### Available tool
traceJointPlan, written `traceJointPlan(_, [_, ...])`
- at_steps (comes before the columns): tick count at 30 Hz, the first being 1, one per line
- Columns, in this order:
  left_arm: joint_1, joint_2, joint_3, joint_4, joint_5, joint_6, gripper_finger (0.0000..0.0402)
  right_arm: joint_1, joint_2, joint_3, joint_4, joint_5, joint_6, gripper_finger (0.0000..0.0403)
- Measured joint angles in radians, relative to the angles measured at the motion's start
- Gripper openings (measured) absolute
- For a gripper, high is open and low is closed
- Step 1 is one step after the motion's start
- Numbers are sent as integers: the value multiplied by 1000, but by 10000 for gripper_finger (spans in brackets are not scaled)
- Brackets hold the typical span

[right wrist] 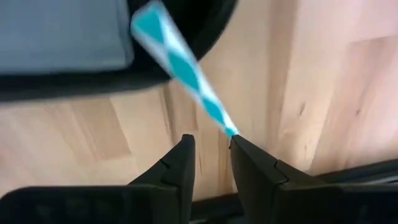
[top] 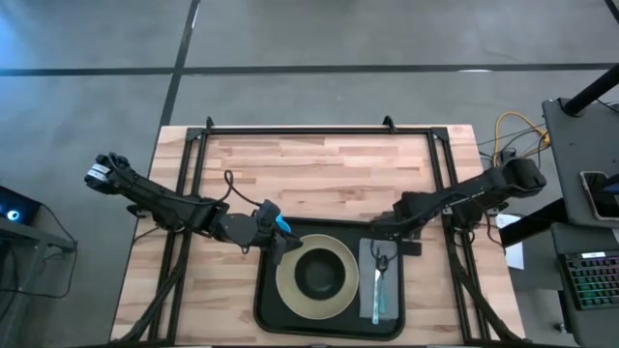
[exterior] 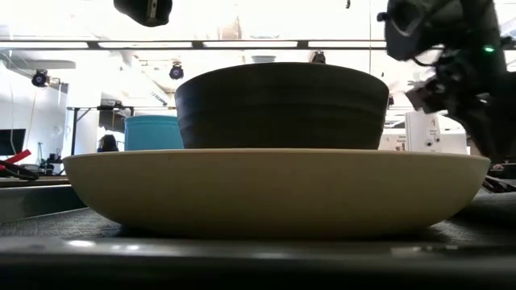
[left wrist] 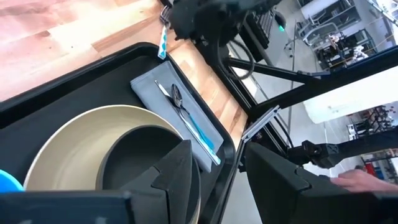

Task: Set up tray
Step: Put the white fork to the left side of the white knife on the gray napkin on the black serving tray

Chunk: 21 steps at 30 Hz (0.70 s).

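Observation:
The black tray (top: 266, 302) lies at the table's near edge. On it sits a beige plate (top: 290, 290) with a dark bowl (top: 317, 274) in it. A grey napkin (top: 390, 290) lies to the plate's right, with a teal-handled spoon (left wrist: 180, 106) on it. A blue cup (top: 281, 224) stands at the plate's far-left side. My left gripper (top: 274, 244) hovers beside the cup, above the plate's rim, open by a narrow gap. My right gripper (top: 380, 235) is above the tray's far rim by the napkin's far end, shut on a teal-and-white striped stick (right wrist: 186, 68). My right gripper has the striped stick by its thin end (right wrist: 229, 129), right at the fingertips. The fingers come from above. The stick hangs below them (left wrist: 163, 40), lifted clear over the tray's far right corner and the wood beside it, and it shows blurred.
Bare wooden tabletop (top: 319, 174) stretches beyond the tray to the far edge. A black frame rail (top: 319, 130) borders the table's far and side edges. Equipment and a keyboard (top: 590, 275) stand off the table to the right.

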Motion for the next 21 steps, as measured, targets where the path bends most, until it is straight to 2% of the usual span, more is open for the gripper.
traceJointPlan(11, [0, 0, 0, -1, 0, 14, 131, 69, 7, -65, 60, 57, -104, 96])
traceJointPlan(21, [0, 0, 0, -1, 5, 14, 131, 68, 8, -88, 120, 56, -161, 96])
